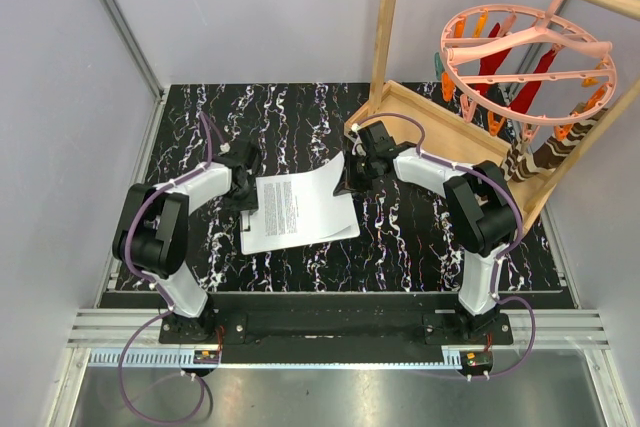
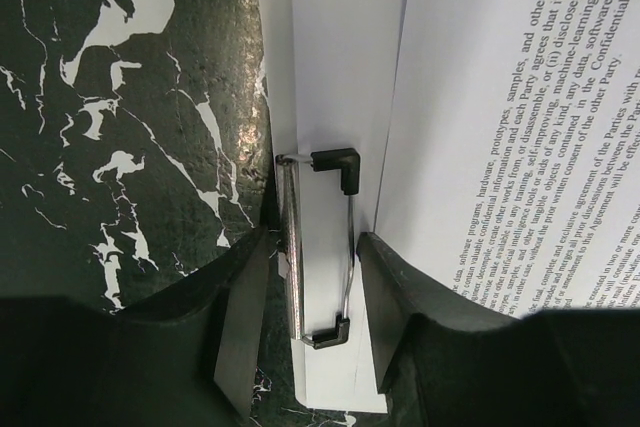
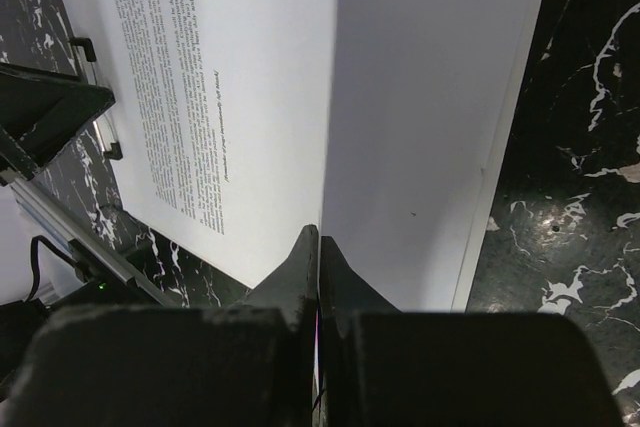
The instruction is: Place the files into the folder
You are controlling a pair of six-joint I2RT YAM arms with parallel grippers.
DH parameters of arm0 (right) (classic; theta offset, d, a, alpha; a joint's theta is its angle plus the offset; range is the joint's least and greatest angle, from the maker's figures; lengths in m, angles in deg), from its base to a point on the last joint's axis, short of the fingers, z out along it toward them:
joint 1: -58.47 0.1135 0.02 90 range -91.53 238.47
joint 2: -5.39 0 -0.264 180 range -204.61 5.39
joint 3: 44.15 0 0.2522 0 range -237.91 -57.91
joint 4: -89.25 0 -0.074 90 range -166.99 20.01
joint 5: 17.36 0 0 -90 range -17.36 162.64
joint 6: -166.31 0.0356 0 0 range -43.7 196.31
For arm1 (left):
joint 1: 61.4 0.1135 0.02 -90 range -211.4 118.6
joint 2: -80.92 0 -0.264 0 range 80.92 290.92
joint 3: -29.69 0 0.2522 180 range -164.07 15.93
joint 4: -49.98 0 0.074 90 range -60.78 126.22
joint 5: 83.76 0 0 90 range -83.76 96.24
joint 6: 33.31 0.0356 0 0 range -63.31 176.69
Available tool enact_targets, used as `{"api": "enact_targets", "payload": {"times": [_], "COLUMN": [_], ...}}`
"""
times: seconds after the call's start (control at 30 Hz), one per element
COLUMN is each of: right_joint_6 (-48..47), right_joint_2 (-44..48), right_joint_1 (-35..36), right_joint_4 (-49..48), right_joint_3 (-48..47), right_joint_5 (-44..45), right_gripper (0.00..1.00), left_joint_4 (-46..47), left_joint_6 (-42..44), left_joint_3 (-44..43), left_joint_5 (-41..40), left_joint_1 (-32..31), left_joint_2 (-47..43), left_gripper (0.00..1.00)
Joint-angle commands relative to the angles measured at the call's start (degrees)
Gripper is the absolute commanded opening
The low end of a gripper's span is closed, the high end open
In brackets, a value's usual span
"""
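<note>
The folder (image 1: 262,239), a flat white board, lies on the black marble table. Its metal clip (image 2: 292,247) is on the short left edge. My left gripper (image 1: 249,184) straddles the clip, and its fingers (image 2: 240,317) are on both sides of it (image 2: 310,287). A file (image 1: 298,205), a white sheet with printed text, lies over the board (image 2: 330,97). Its left edge (image 2: 500,97) stops just beside the clip. My right gripper (image 1: 350,181) is shut on the sheet's right edge (image 3: 319,237) and lifts it. The printed face (image 3: 230,77) curves above the shaded board (image 3: 430,147).
A shallow wooden tray (image 1: 440,125) lies at the back right, just behind the right arm. A wooden rack post (image 1: 386,27) rises from it, and a pink peg hanger (image 1: 530,57) hangs above. Grey walls close in the left and back of the table.
</note>
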Motion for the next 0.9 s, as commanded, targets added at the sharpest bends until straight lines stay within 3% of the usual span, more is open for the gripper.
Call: {"api": "enact_targets", "payload": {"times": [0.0, 0.2, 0.3, 0.47, 0.67, 0.77, 0.83, 0.87], "right_joint_6": [1.02, 2.25, 2.43, 2.51, 2.69, 2.43, 2.17, 1.99], "right_joint_2": [0.55, 0.19, 0.19, -0.42, -0.78, 0.02, 0.02, -0.16], "right_joint_1": [-0.29, 0.14, 0.06, -0.03, -0.03, -0.21, -0.3, -0.3], "right_joint_4": [-3.25, -5.1, -5.63, -6.5, -7.21, -7.29, -7.12, -7.12], "right_joint_3": [0.17, 1.4, 2.28, 3.42, 3.95, 4.47, 4.56, 4.65], "right_joint_5": [-2.09, -4.02, -3.77, -4.73, -4.73, -2.8, -2.8, -2.62], "right_gripper": [0.0, 0.0, 0.04, 0.18, 0.17, 0.09, 0.08, 0.08], "left_joint_4": [-0.18, 3.08, 3.16, 6.41, 6.33, 4.93, 3.96, 3.26], "left_joint_6": [-1.23, 0.87, 1.41, -0.26, 0.88, 0.97, 1.58, 1.67], "left_joint_3": [0.63, 2.3, 2.04, 4.49, 4.76, 3.98, 3.01, 2.39], "left_joint_5": [-1.63, 4.34, 7.59, 14.19, 13.85, 12.19, 12.09, 11.74], "left_joint_1": [-0.58, 0.12, 1.44, 4.08, 4.34, 4.34, 4.34, 4.34], "left_joint_2": [3.51, -0.79, -1.32, -4.22, -4.83, -6.41, -7.03, -8.08], "left_gripper": [0.37, 0.08, 0.0, 0.0, 0.0, 0.02, 0.13, 0.28]}}
